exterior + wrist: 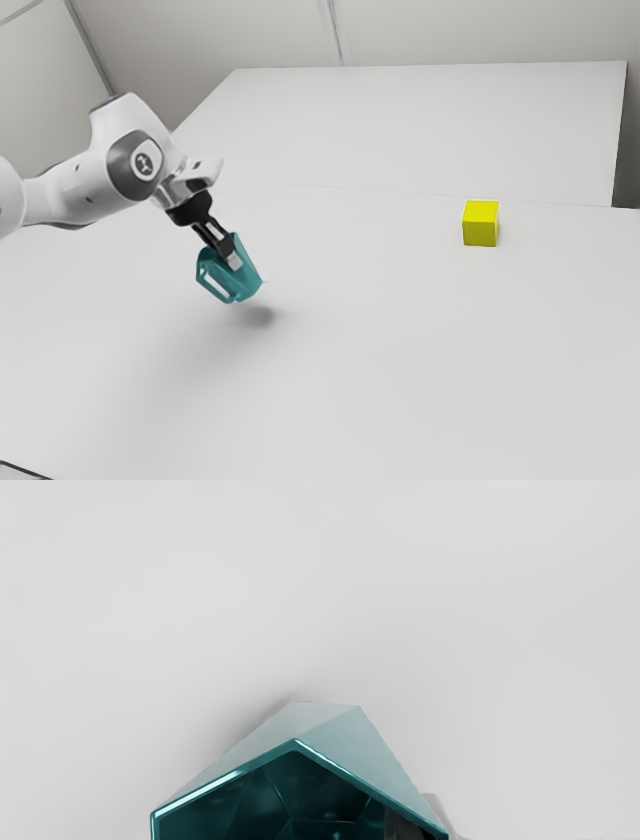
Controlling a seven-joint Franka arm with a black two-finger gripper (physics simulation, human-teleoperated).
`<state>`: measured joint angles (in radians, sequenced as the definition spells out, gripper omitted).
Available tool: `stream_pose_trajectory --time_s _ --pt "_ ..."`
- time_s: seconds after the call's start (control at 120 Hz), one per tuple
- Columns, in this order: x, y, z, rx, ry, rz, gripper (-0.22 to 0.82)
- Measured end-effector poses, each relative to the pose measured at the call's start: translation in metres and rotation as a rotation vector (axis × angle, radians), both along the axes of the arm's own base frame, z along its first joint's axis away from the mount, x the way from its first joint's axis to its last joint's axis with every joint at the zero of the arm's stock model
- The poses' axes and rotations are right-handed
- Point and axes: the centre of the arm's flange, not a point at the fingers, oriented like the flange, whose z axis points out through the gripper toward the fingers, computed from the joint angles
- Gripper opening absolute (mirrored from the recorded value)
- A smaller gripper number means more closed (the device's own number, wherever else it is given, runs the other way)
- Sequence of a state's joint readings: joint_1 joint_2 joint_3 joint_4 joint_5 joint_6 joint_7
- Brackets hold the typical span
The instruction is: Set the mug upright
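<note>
The teal mug (pixel 243 282) hangs above the surface (pixel 400 350), over its part toward the exterior view's left, with a soft shadow (pixel 257 316) below it. It is tilted, not upright: its mouth leans up toward the gripper (pixel 229 254), its base points down toward the exterior view's right, and its handle (pixel 212 291) is on the side toward the exterior view's left. The fingers (pixel 235 262) pinch the mug's wall near the rim; in the wrist view one is inside the mouth and the other against the outside. That view also looks into the dark, faceted inside of the mug. The white arm (pixel 130 165) reaches in from the exterior view's left, its hand slanting down to the mug. Well apart from them, a yellow cube (pixel 480 229) sits on the surface, near its far edge, toward the exterior view's right.
</note>
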<state>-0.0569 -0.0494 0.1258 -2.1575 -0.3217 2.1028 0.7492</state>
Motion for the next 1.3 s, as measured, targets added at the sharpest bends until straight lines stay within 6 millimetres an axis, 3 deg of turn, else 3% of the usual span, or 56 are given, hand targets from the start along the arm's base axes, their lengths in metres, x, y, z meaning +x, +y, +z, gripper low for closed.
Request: stream_pose_trajectory --time_s 0.092,0.3,0.392,1.3 --pt "-0.001 0.001 0.002 0.050 0.017 0.020 -0.18" --pt "-0.006 -0.023 0.008 0.192 0.029 0.024 -0.18" --pt "-0.010 -0.024 0.006 0.237 0.034 0.056 -0.18" --pt "-0.028 -0.040 -0.046 0.332 0.003 0.360 -0.18"
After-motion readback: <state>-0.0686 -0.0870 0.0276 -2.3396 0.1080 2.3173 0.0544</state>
